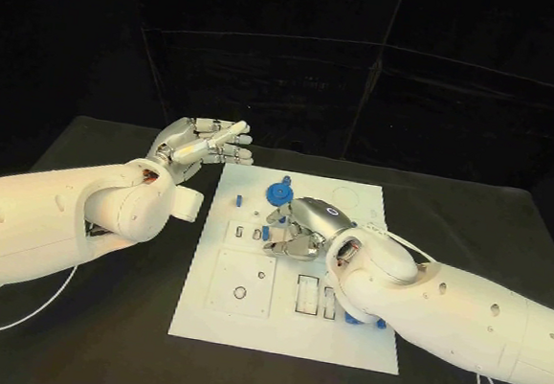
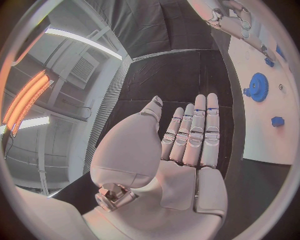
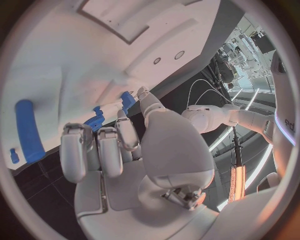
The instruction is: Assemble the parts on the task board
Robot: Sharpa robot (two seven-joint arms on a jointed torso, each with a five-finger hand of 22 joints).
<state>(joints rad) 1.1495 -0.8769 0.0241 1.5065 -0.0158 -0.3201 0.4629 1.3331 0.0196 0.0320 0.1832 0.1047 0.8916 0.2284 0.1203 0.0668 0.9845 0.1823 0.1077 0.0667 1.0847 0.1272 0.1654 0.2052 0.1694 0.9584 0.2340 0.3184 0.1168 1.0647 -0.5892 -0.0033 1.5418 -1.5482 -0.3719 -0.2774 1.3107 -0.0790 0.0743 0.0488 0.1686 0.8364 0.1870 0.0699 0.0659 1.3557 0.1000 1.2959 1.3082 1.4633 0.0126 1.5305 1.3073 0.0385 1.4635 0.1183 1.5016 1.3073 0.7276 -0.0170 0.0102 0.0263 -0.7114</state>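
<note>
The flat white rectangular task board (image 1: 287, 339) lies in the middle of the black desk (image 1: 494, 232), long side running away from the robot. Small blue plastic parts sit on it: a blue toothed gear wheel (image 1: 279, 193) near the far edge, a small blue block (image 1: 240, 200) beside it, and blue pieces (image 1: 354, 319) at the slots near the right edge.

The right robot hand (image 1: 296, 227) moves well above the board's central area, fingers curled, clear of the recesses. In the right wrist view its fingertips (image 3: 128, 127) are at a small blue part (image 3: 97, 120), but do not press it against the board; the contact is partly hidden, so the grip is a judgement. This posture suits carrying a part to its recess. A long blue bar (image 3: 28, 131) lies nearby on the board.

The left robot hand (image 1: 203, 147) hovers off the board's far left corner, palm sideways, fingers extended and apart, holding nothing. It is likely parked there to keep the work area unobstructed.
</note>
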